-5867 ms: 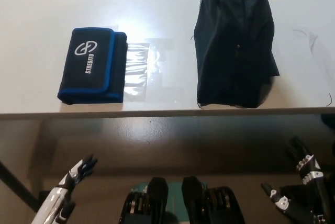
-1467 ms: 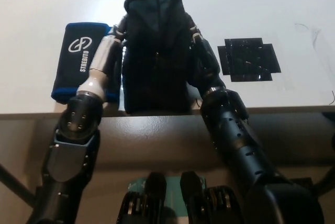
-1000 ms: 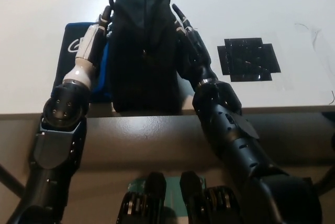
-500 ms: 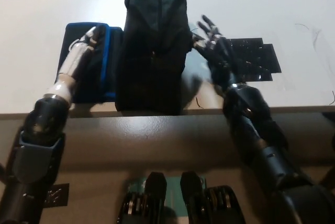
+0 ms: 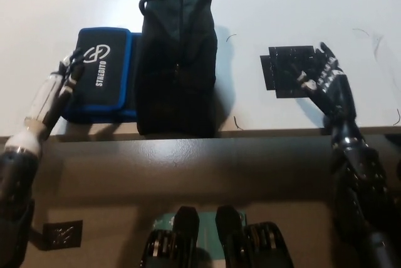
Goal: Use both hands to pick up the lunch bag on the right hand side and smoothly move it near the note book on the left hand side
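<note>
Glossy white tabletop [image 5: 313, 5] carries a tall, soft lunch bag of dark crumpled fabric [image 5: 177, 55], standing upright with its cord handle looped at the top. Touching the bag's left side lies a flat, rectangular black notebook case with bright blue edging and white lettering [image 5: 103, 74]. To the bag's right, apart from it, a black cross-shaped tape mark [image 5: 289, 71] sits on the tabletop. The white left hand [image 5: 53, 96] hovers at the case's left edge, empty, fingers loosely apart. The black right hand [image 5: 326, 83] hovers over the tape mark's right end, fingers spread, holding nothing.
</note>
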{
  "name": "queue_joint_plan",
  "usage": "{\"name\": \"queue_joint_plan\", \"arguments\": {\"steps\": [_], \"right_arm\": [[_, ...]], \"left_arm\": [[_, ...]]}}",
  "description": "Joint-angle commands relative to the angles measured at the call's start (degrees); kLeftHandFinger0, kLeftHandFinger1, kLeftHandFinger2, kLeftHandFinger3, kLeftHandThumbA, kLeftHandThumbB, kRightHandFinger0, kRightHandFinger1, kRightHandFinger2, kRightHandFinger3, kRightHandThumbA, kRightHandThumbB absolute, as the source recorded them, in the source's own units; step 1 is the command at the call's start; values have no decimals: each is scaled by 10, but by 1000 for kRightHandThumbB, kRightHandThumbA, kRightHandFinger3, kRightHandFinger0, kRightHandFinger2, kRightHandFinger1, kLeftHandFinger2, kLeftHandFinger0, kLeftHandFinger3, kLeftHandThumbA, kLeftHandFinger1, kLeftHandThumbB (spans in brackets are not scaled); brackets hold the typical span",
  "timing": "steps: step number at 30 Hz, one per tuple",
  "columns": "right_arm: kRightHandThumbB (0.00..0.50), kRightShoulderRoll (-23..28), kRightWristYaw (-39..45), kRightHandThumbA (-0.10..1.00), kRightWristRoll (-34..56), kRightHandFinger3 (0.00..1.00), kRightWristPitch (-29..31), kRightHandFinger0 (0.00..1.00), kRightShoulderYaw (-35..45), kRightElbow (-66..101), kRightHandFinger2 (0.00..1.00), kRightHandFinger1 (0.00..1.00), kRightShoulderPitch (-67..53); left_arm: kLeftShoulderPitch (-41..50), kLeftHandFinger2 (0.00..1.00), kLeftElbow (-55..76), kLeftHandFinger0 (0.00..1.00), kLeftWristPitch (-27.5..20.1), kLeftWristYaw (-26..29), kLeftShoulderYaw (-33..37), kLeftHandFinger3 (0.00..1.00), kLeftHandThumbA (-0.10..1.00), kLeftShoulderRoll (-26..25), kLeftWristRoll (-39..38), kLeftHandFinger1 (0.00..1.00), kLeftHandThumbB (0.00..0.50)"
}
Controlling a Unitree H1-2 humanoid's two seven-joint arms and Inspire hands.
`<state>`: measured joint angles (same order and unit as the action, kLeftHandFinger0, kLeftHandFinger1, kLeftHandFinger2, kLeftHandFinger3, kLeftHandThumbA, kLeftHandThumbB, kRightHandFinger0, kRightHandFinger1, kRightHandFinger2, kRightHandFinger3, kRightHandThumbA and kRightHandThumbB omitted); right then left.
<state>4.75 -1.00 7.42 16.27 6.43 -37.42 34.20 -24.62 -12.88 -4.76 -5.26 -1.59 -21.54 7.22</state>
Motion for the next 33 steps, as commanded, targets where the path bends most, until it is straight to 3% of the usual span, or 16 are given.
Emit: {"name": "queue_joint_plan", "arguments": {"steps": [1,3,7,9,11,14,17,19,21,22,26,29,33], "right_arm": [[389,25,-32,1000,-74,1000,37,1000,11,259,1000,1000,-61],[397,23,-25,1000,-60,1000,42,1000,15,288,1000,1000,-90],[361,16,-12,1000,-38,1000,51,1000,18,323,1000,1000,-138],[355,14,-4,1000,-31,1000,65,1000,15,336,1000,1000,-166],[368,9,1,1000,-23,1000,72,1000,13,350,1000,1000,-194],[400,2,1,1000,-32,1000,88,1000,8,361,1000,1000,-234],[327,-6,8,1000,-23,1000,107,1000,6,352,1000,1000,-271],[259,-9,18,1000,-11,1000,107,1000,5,343,1000,1000,-284],[220,-14,27,1000,0,1000,107,1000,8,333,1000,1000,-295],[213,-15,33,1000,7,1000,107,1000,9,325,1000,1000,-301],[188,-18,36,1000,-5,1000,107,1000,12,296,1000,1000,-314],[155,-18,24,1000,-27,1000,107,1000,12,266,1000,1000,-309],[163,-15,23,1000,-25,1000,107,1000,19,220,1000,1000,-299]], "left_arm": [[91,1000,205,1000,-46,-4,-47,1000,1000,-46,-16,1000,434],[132,1000,228,1000,-66,0,-52,1000,1000,-35,-30,1000,409],[189,1000,256,1000,-93,10,-61,1000,1000,-20,-42,1000,363],[220,1000,260,1000,-116,16,-66,1000,1000,-10,-47,1000,306],[247,1000,262,1000,-131,26,-74,1000,1000,4,-50,1000,297],[275,1000,252,1000,-168,36,-82,1000,1000,23,-62,1000,219],[302,1000,238,1000,-191,39,-89,1000,1000,36,-65,1000,146],[310,915,218,924,-208,40,-95,1000,1000,41,-64,897,92],[313,820,196,898,-221,42,-97,1000,1000,39,-56,804,77],[318,785,184,854,-219,38,-97,991,1000,39,-60,783,98],[319,768,130,808,-221,35,-100,884,1000,40,-62,781,108],[308,763,87,784,-222,38,-103,873,1000,43,-60,764,99],[290,792,26,775,-222,34,-104,896,979,44,-65,787,81]]}}
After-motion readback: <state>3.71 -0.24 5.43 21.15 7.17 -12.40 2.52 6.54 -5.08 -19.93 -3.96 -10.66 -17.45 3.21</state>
